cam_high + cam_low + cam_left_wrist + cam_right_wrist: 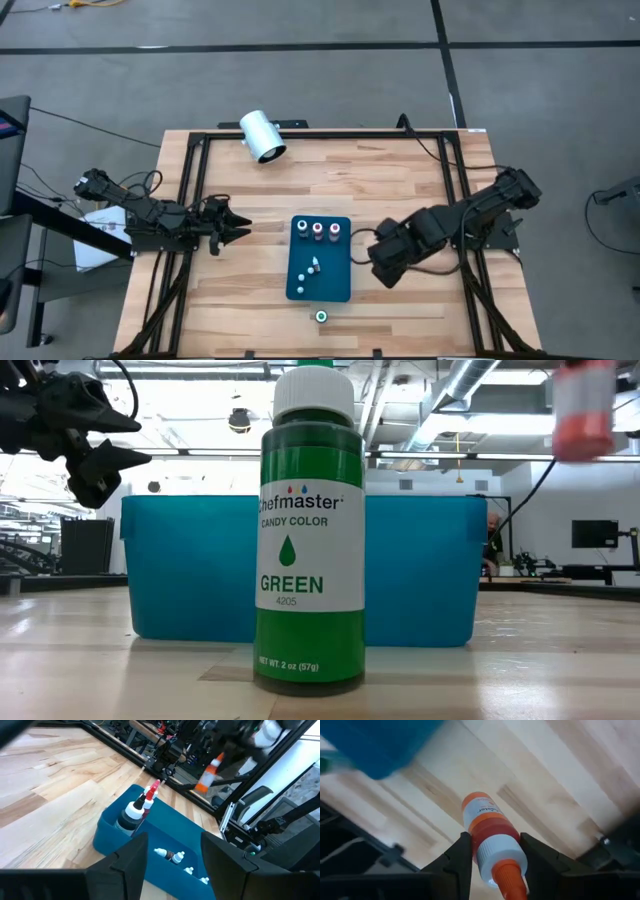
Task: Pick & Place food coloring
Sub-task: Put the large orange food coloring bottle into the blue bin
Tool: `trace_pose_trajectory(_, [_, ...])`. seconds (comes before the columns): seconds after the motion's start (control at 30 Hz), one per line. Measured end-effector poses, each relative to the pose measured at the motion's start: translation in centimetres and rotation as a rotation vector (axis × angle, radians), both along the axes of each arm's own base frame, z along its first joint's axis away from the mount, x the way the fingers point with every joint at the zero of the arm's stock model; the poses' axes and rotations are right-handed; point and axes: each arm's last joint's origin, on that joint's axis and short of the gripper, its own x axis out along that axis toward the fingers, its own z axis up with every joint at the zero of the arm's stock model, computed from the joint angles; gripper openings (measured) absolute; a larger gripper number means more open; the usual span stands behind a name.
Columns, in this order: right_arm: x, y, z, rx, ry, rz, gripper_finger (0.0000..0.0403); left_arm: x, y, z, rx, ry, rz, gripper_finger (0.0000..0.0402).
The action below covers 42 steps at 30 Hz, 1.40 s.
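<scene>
- Counter (250,190): pale wood planks beneath both arms.
- Blue tray (321,287): between the two claws, holding upright and fallen food coloring bottles (134,815).
- Right claw (492,851): beside the tray's right edge, above the counter, pinching an orange food coloring bottle (492,840) by its white cap.
- Left claw (240,228): well left of the tray, fingers spread, holding nothing.
- Green food coloring bottle (311,530): upright on the counter in front of the tray, apart from both claws.

Grey carpet floor (330,25) w/ dark seams, exposed ceiling ducts (470,380), white walls, monitor (592,534)
</scene>
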Motion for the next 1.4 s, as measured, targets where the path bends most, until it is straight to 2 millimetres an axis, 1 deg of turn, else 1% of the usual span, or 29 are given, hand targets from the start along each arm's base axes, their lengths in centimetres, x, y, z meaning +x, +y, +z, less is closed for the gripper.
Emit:
trace_pose_trajectory(0.07, [0.9,-0.2,0.8,0.012,-0.033,0.005,0.0128,0.0,0.0,-0.1,0.002,0.005,0.001,0.0174])
trace_pose_trajectory(0.27, [4.3,0.0,1.9,-0.004,-0.102,0.115,0.0128,0.0,0.0,-0.1,0.000,0.007,0.001,0.0174])
trace_pose_trajectory(0.43, [7.8,-0.2,1.6,-0.032,-0.074,0.205,0.0128,0.0,0.0,-0.1,0.002,0.012,0.001,0.0174])
trace_pose_trajectory(0.6, [10.9,-0.8,1.1,-0.044,-0.119,0.291,0.0128,0.0,0.0,-0.3,-0.005,0.030,0.002,0.0174])
trace_pose_trajectory(0.77, [13.4,-2.0,-0.3,-0.064,-0.112,0.347,0.0128,-0.1,0.0,-0.5,-0.020,0.048,0.004,0.0174])
trace_pose_trajectory(1.03, [15.6,-4.0,-3.7,-0.124,-0.030,0.398,0.0129,-0.1,0.0,-0.5,-0.021,0.047,0.003,0.0174])
trace_pose_trajectory(1.17, [16.3,-4.4,-5.0,-0.134,0.004,0.420,0.0129,-0.1,0.0,-0.5,-0.020,0.047,0.003,0.0174])
trace_pose_trajectory(1.27, [16.8,-4.4,-6.2,-0.154,0.033,0.428,0.0130,-0.1,0.0,-0.5,-0.020,0.047,0.003,0.0174])
trace_pose_trajectory(1.4, [17.2,-4.2,-7.4,-0.154,0.057,0.458,0.0130,-0.1,0.0,-0.5,-0.020,0.048,0.003,0.0174])
